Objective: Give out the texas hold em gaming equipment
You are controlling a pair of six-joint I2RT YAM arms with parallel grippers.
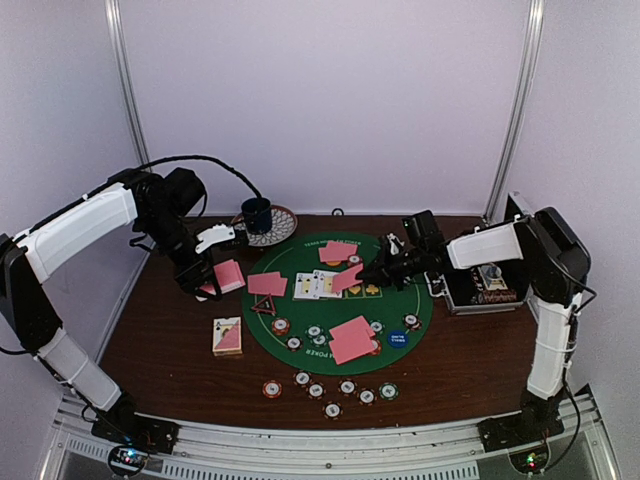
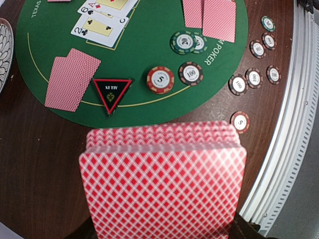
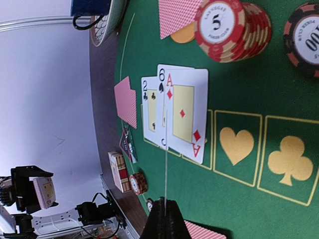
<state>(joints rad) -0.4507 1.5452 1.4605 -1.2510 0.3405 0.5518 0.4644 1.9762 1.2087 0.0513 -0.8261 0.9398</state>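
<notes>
Across the round green mat (image 1: pixel 300 345), two arms work a poker layout.
Left gripper (image 1: pixel 208 284) clamps the pink-backed deck (image 2: pixel 162 184) beside the mat; right gripper (image 3: pixel 165 208) pinches one card (image 1: pixel 348 278) above three face-up cards (image 3: pixel 174 112), chips (image 1: pixel 332 388) lying nearby.

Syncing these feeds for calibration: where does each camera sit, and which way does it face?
Top: above, behind the bases, looking down on the table; both arms show.
Left wrist: on the left arm, looking down past its deck onto the mat; fingers barely show.
Right wrist: low over the mat, facing the left arm; right end effector pinches a card.
Shared: both wrist views show the marker.
</notes>
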